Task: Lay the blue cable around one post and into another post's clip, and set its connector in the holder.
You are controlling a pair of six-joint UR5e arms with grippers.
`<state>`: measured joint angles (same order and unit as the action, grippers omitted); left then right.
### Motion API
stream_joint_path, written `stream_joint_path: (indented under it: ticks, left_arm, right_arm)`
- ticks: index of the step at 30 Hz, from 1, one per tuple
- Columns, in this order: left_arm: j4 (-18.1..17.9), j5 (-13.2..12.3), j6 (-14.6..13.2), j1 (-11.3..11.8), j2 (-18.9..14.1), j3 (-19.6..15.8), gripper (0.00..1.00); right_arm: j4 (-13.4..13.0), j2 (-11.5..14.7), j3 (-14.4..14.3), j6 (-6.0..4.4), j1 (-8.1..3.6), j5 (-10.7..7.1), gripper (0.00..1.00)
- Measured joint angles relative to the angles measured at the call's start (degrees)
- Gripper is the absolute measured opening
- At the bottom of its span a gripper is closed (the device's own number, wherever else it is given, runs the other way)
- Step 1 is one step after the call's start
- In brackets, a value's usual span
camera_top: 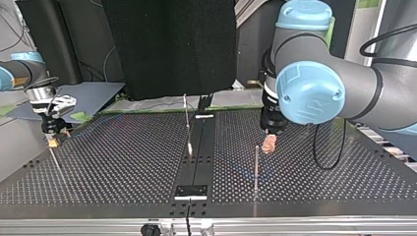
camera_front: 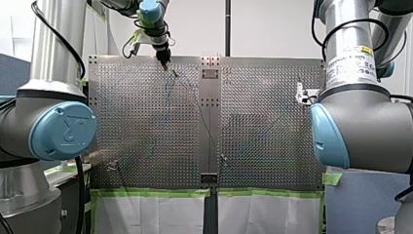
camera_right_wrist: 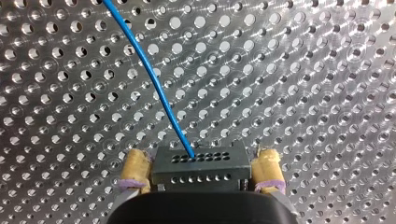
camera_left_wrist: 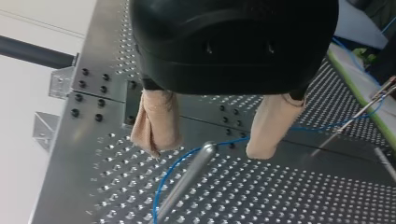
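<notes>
My right gripper point(camera_right_wrist: 201, 164) has its yellow pads clamped on the black connector point(camera_right_wrist: 200, 170). The blue cable point(camera_right_wrist: 161, 93) leaves the connector's face and runs ahead of the gripper over the perforated desk point(camera_right_wrist: 303, 70). My left gripper point(camera_left_wrist: 207, 150) holds its beige pads apart around nothing, with a metal post point(camera_left_wrist: 184, 184) just ahead of the gap and the cable lying on the desk beneath.

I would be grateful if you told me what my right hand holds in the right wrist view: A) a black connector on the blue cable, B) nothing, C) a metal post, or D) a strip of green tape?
A: my right hand has its yellow pads shut on the black connector, and the blue cable runs out of the connector's face.
</notes>
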<state>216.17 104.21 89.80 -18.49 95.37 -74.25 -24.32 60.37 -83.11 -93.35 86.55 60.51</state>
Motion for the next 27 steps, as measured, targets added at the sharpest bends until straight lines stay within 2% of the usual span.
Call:
stream_joint_path:
  ticks: [11,18,27]
  left_arm:
    - [0.8,0.3,0.9,0.0,0.0,0.0,1.00]
    - [0.8,2.2,2.8,0.2,-0.1,0.0,1.00]
    - [0.6,2.6,3.7,0.4,-0.1,0.0,1.00]
  right_arm:
    - [0.0,0.0,0.0,0.00,0.00,0.00,1.00]
    - [0.0,0.0,0.0,0.00,0.00,0.00,1.00]
    - [0.0,0.0,0.0,0.00,0.00,0.00,1.00]
